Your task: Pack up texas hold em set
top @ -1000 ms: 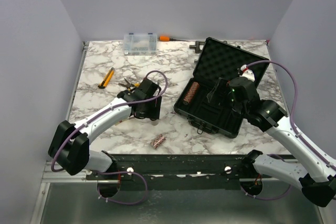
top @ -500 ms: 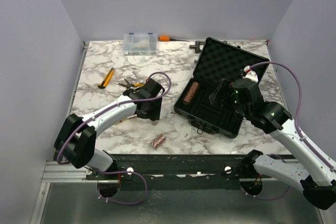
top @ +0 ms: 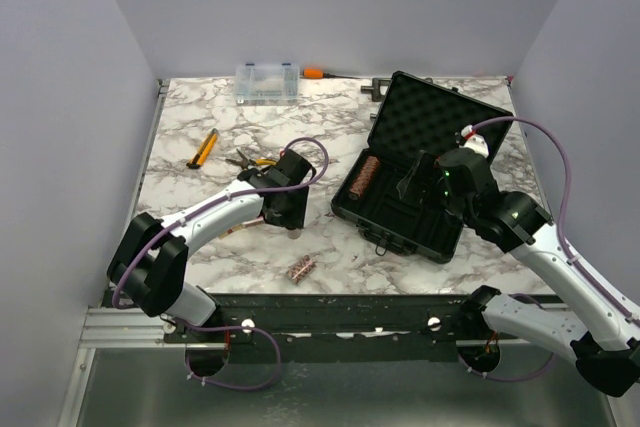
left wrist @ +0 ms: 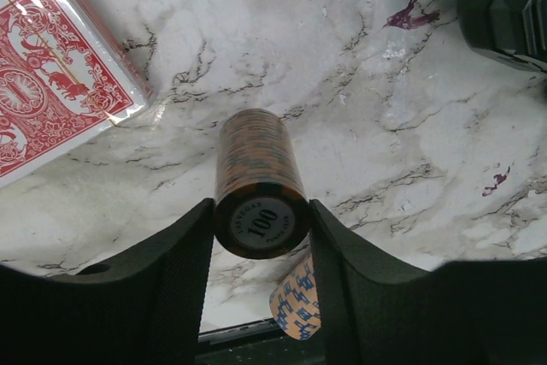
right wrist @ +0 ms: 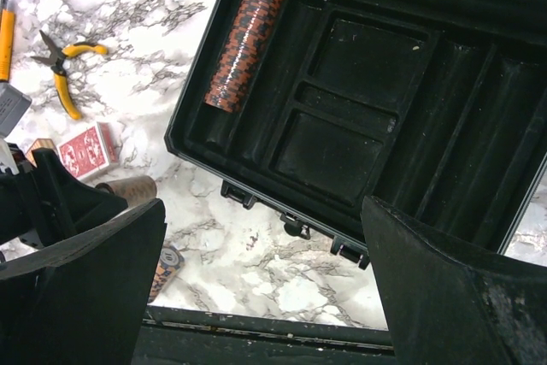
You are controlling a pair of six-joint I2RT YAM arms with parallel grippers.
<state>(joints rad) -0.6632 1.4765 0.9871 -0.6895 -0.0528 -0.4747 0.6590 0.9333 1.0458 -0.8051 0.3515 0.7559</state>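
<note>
Brown-red and striped, a chip roll (left wrist: 256, 173) sits between the two fingers of my left pincer (left wrist: 261, 211). Its "100" end face looks back at my wrist camera. The pincer is about half closed, with both pads pressed against the roll's sides. I cannot tell whether the roll is clear of the marble table (left wrist: 385, 126).

A red-backed card deck (left wrist: 55, 66) lies flat just to the left of it. A loose roll (top: 302, 268) lies near the table's front edge.

Compared with a second ago, my left jaws have drawn in around the roll. The elbow of that arm has swung inward, and the pincer has shifted slightly downward.

The black case stands open right of centre, its lid leaning back. One filled roll (right wrist: 244, 44) lies in its leftmost groove, where it was before. The loose roll has not moved either.

My right pincer (right wrist: 263, 211) hangs over the inside of the case with its jaws spread as wide as they go and nothing between them. It is almost where it was a second ago.

Yellow-handled pliers (top: 250, 159) lie behind my left pincer.
</note>
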